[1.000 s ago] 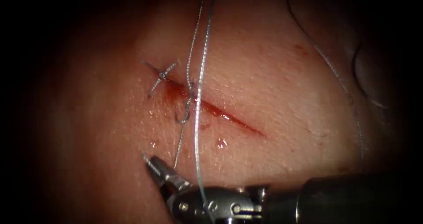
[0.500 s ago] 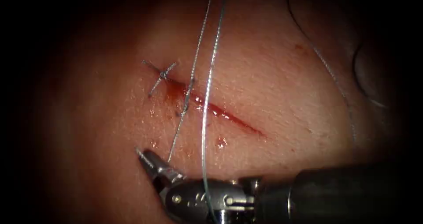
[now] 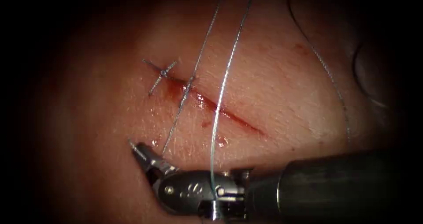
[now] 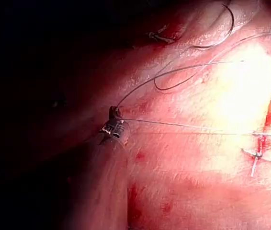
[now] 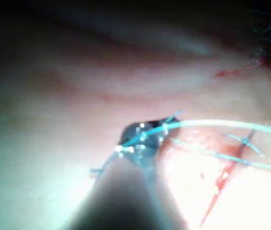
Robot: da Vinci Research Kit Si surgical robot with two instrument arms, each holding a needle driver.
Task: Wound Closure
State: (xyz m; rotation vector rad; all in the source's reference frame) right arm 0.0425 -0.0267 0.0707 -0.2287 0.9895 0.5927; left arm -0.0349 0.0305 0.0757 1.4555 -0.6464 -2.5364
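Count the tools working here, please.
2. The right tool, below the cut's left end, grips the thread; the left tool grips thread too. The needle seems to lie free on the tissue.

The right claw [image 3: 140, 152] and its shaft [image 3: 343, 184] show as smooth grey metal with a dull sheen, the thread [image 3: 222, 91] as fine, faintly glinting filament, the tissue [image 3: 273, 87] as moist, finely creased skin, glossy along the wet red cut [image 3: 220, 111].

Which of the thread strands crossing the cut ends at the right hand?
The straight, taut strand: it runs from the cut down into the right hand, shut on it. The curved strand beside it merely drapes over that tool's wrist.
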